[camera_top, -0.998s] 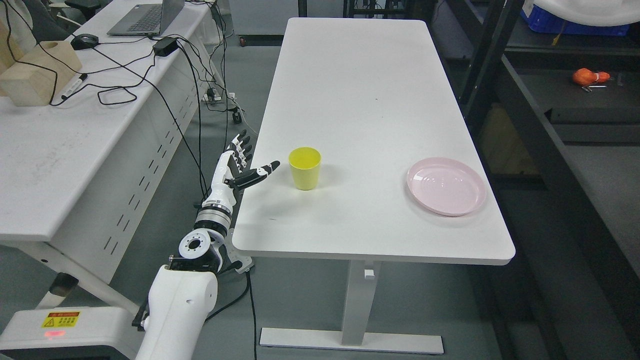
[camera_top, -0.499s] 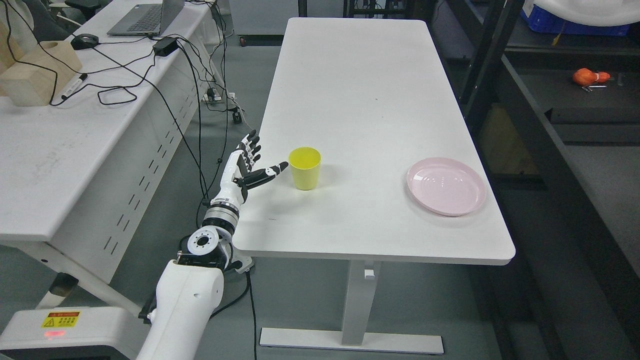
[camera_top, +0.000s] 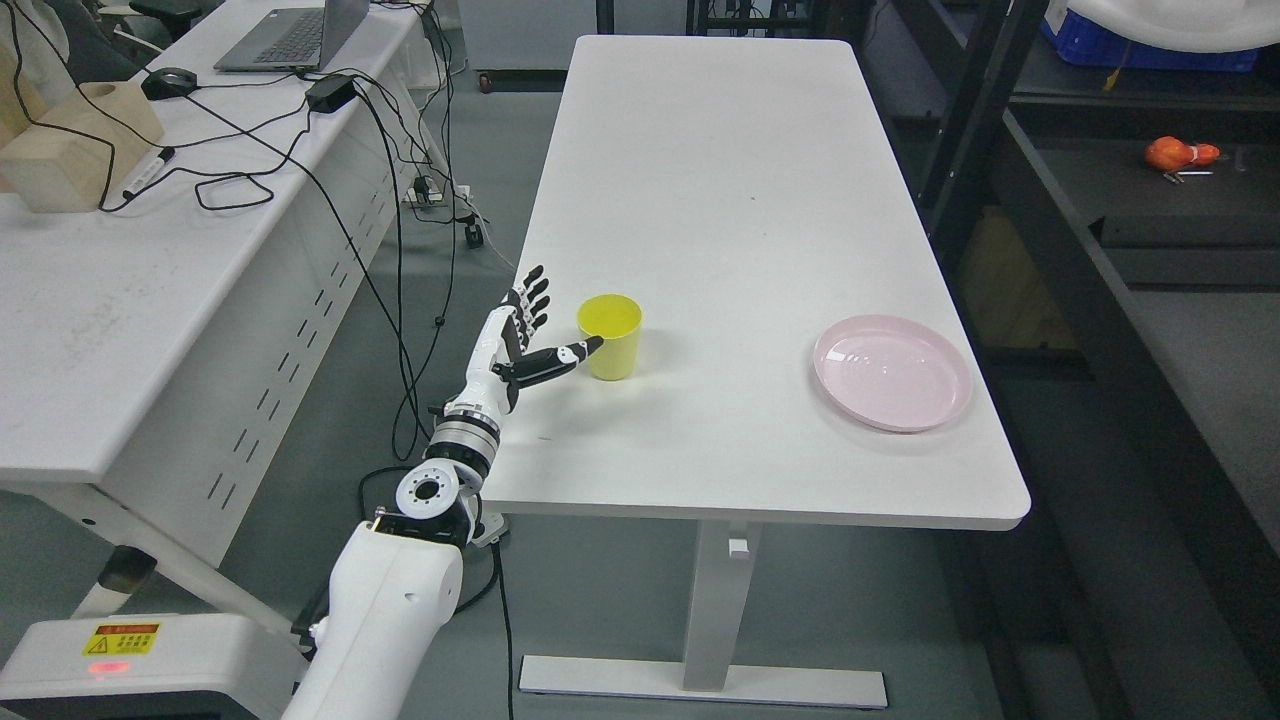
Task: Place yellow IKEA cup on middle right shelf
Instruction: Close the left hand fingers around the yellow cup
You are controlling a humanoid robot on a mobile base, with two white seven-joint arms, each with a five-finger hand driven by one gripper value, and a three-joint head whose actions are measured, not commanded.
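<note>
Reaching in from seven o'clock, the left hand (camera_top: pixel 515 335) stands edge-up, fingers spread, thumb crossing the yellow cup (camera_top: pixel 610 335) near the white table (camera_top: pixel 720 180)'s left edge. At three o'clock lies a pink plate (camera_top: pixel 892 372); dark shelving (camera_top: pixel 1100 260) stands beyond.

A robotics lab or test workroom is shown. A plain white height-adjustable table (camera_top: pixel 740 200) is set on a grey floor, and a second white desk (camera_top: pixel 150 290) beside it is strewn with black cables (camera_top: pixel 300 140), a laptop (camera_top: pixel 290 35), a power adapter (camera_top: pixel 330 92), a mouse (camera_top: pixel 168 82) and a wooden block (camera_top: pixel 75 145). Dark metal shelving (camera_top: pixel 1100 260) is stood along the right side, with a blue crate (camera_top: pixel 1150 40) stored on top. A yellow warning sticker (camera_top: pixel 120 638) is carried on the robot's white base.
</note>
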